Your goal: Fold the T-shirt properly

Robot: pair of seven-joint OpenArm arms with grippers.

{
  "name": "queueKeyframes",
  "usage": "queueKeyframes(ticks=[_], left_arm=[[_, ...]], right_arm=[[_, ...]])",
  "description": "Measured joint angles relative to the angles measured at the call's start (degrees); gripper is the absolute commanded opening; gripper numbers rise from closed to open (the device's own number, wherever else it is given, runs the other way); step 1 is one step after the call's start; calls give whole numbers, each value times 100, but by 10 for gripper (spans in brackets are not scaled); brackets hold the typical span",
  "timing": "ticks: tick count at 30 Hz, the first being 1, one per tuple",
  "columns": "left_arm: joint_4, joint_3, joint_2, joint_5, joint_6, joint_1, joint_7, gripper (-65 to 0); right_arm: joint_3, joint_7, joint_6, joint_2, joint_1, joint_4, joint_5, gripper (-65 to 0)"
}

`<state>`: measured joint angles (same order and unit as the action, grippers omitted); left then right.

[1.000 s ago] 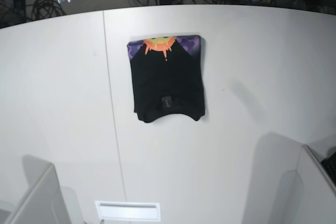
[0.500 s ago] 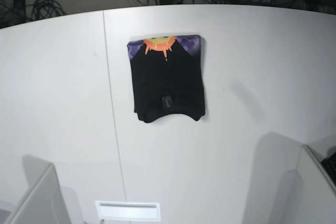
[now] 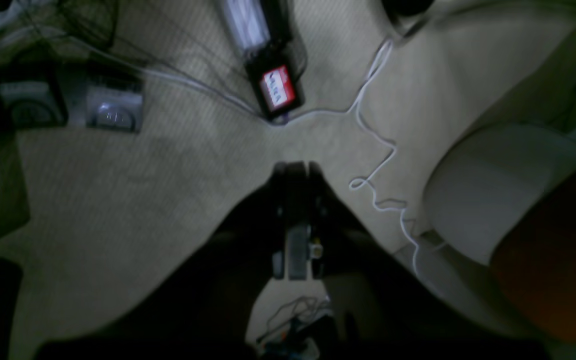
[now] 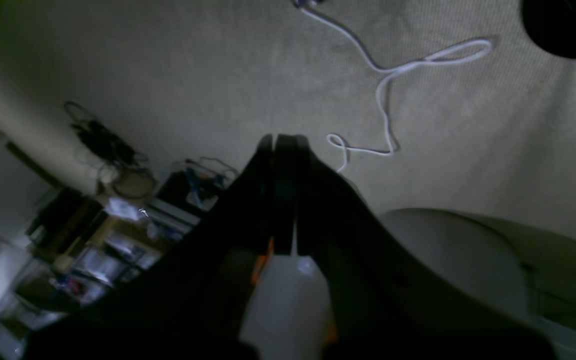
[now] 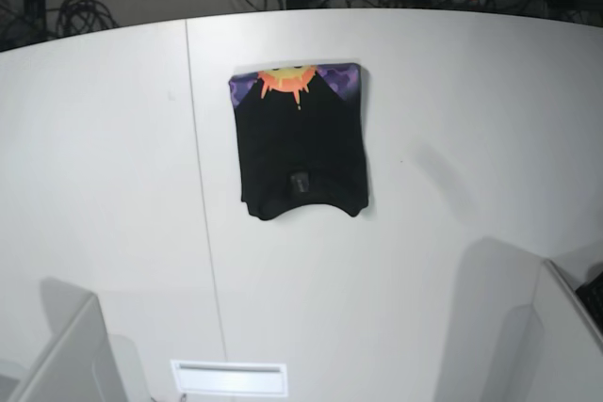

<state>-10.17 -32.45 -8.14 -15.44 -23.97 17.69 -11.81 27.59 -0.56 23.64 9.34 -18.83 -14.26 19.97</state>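
From where I sit, the T-shirt (image 5: 300,143) lies folded into a compact rectangle on the white table (image 5: 452,120), a bit toward 12 o'clock of the table's centre in the base view. Black side is up; a strip of the purple and orange sun print shows along its 12 o'clock edge, and a small neck label sits near the 6 o'clock edge, where the collar curve is visible. A table seam runs just beside the shirt at its 9 o'clock side, not touching it. No arm is in the base view. Left wrist view: the left gripper (image 3: 295,172) has its jaws pressed together, nothing between them, and it points at beige carpet with a white cable (image 3: 375,165) snaking at 3 o'clock of the tips and a dark box with a red label (image 3: 277,90) at 12 o'clock. Right wrist view: the right gripper (image 4: 283,142) is likewise pressed together and empty, over carpet, another white cable loop (image 4: 393,95) at 2 o'clock. Both wrist views are dim and blurred.
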Motion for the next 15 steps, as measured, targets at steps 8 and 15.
queueKeyframes(ticks=[8,15], left_arm=[[616,-291,219,-48,22,-702,-1187,-650],[605,-321,-2,-39,22,-772,-1130,-650]], right_arm=[[0,1193,-1047,-472,435,352,52,-650],[0,1169,-1589,-667,385,378,55,-650]])
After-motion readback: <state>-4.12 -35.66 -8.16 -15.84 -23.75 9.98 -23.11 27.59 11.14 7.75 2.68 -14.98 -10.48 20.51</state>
